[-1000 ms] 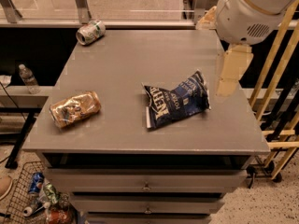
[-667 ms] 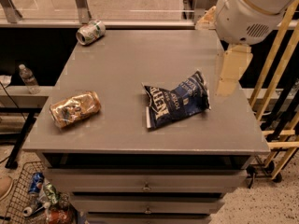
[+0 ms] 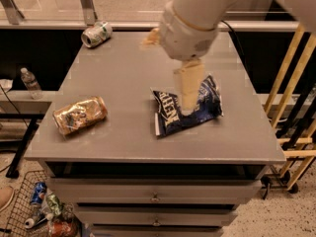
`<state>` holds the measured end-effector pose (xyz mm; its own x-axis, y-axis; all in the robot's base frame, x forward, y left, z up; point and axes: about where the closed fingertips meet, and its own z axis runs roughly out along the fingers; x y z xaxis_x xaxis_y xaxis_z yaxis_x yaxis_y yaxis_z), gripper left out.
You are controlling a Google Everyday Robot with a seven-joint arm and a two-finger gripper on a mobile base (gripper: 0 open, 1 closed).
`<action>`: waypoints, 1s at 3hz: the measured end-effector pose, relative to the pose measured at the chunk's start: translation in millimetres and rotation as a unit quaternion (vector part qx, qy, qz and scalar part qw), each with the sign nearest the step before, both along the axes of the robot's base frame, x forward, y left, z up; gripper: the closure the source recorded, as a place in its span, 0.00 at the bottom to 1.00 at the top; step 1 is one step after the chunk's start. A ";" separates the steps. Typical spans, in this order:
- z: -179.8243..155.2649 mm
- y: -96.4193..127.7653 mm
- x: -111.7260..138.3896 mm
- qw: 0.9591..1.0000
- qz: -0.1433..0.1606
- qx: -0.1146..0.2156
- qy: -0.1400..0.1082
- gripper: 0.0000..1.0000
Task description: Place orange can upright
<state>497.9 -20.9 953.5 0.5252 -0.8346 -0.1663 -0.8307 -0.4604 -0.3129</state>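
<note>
The orange can (image 3: 80,114), dented, orange-gold with pale markings, lies on its side near the front left edge of the grey table (image 3: 123,78). My gripper (image 3: 188,90) hangs from the white arm over the middle of the table, above the blue chip bag (image 3: 185,113). It is well to the right of the can and not touching it. Its cream-coloured finger points down in front of the bag.
A white-and-green can (image 3: 96,34) lies on its side at the table's far left corner. The table has drawers below. A water bottle (image 3: 30,82) stands on a shelf at left. A wire basket (image 3: 39,211) with cans sits on the floor at lower left. Yellow rails stand at right.
My arm and gripper have swung left from the table's right edge to above the chip bag. The cans and the bag lie as before.
</note>
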 end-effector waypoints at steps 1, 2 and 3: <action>-11.6 70.3 -1.8 0.994 0.109 -0.011 -0.006 0.00; -13.9 134.2 -6.3 0.980 0.196 -0.023 -0.018 0.00; -29.0 170.4 -14.5 0.971 0.233 -0.052 -0.013 0.00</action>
<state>483.4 149.4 924.6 0.8529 -0.5168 -0.0747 -0.5167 -0.8147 -0.2633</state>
